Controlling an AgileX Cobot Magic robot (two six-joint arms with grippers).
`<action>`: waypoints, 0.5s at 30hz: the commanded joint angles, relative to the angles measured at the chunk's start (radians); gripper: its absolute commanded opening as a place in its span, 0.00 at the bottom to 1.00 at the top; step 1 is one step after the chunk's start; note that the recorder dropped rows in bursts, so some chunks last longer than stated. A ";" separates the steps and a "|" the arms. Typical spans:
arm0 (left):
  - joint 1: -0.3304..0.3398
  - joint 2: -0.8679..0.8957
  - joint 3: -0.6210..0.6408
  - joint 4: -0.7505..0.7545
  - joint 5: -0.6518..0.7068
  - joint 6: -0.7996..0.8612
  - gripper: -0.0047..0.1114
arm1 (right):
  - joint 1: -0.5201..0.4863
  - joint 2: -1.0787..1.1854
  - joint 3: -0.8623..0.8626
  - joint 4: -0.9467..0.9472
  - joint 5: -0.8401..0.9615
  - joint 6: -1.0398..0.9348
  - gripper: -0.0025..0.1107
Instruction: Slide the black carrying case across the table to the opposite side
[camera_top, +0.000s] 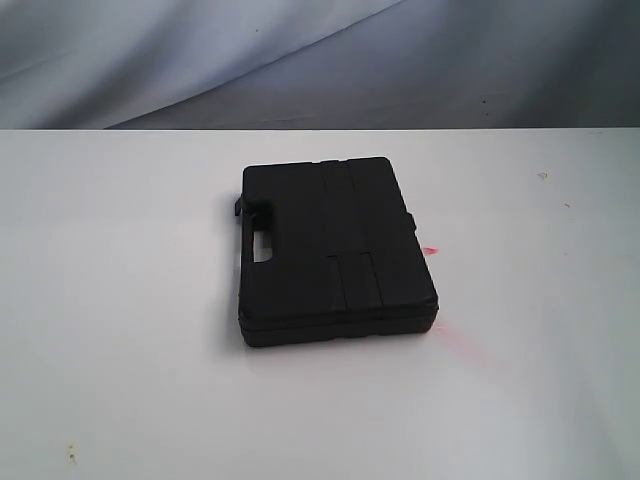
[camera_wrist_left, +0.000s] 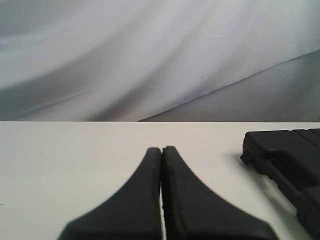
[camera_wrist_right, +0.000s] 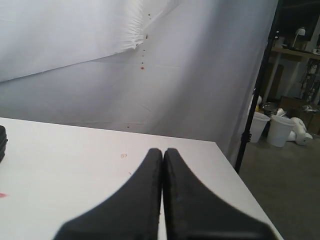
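The left pincer (camera_wrist_left: 161, 149) is pressed fully closed and holds nothing, hovering over the bare white desk (camera_wrist_left: 75, 165). The right pincer (camera_wrist_right: 162, 150) is likewise closed and empty. The black carrying case (camera_top: 335, 250) lies flat at the centre of the exterior frame, its handle cut-out (camera_top: 266, 250) facing left, clear of both pincers.
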 joint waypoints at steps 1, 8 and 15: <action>0.002 -0.004 0.005 0.001 -0.002 -0.010 0.04 | 0.001 -0.006 0.004 0.011 -0.007 -0.014 0.02; 0.002 -0.004 0.005 0.001 -0.002 -0.010 0.04 | 0.001 -0.006 0.004 0.013 -0.003 -0.014 0.02; 0.002 -0.004 0.005 0.001 -0.002 -0.010 0.04 | 0.001 -0.006 0.004 0.013 -0.005 -0.011 0.02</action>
